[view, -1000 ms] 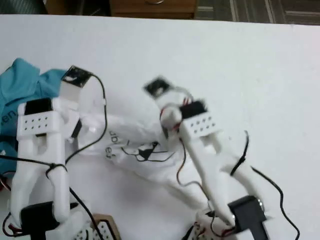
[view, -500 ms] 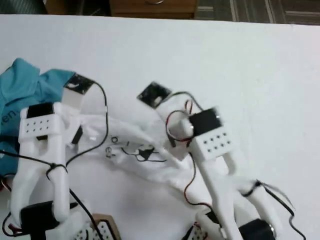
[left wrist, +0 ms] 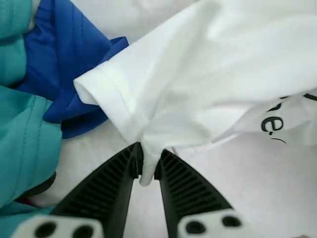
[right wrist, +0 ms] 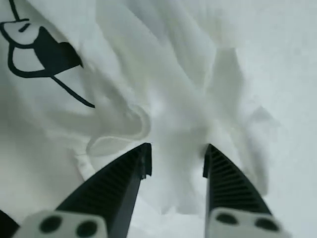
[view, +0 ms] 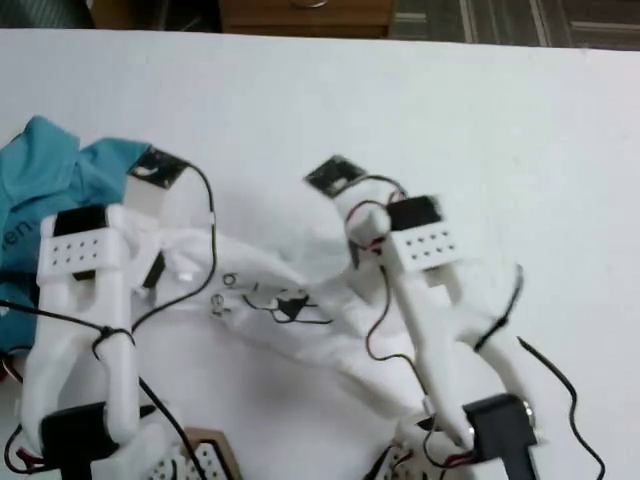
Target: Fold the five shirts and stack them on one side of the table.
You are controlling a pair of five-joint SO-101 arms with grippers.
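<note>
A white shirt (view: 270,295) with a black line drawing lies crumpled across the middle of the table. My left gripper (left wrist: 147,163) is shut on the shirt's sleeve hem (left wrist: 119,106), pinching a fold of white cloth. In the high view that arm (view: 85,270) stands at the left, at the shirt's left end. My right gripper (right wrist: 174,161) is open just above bunched white cloth (right wrist: 163,99), with nothing between its fingers. Its arm (view: 420,250) stands at the shirt's right part. A teal shirt (view: 45,170) and a blue shirt (left wrist: 74,64) lie heaped at the table's left edge.
The white table (view: 480,130) stretches bare to the back and right. Black cables hang from both arms over the shirt. A wooden cabinet (view: 305,15) stands beyond the far edge. The arms' bases sit at the near edge.
The right arm swung back and then forward again, ending slightly right of where it was a second ago. The left arm shifted slightly early on, then held still with the sleeve.
</note>
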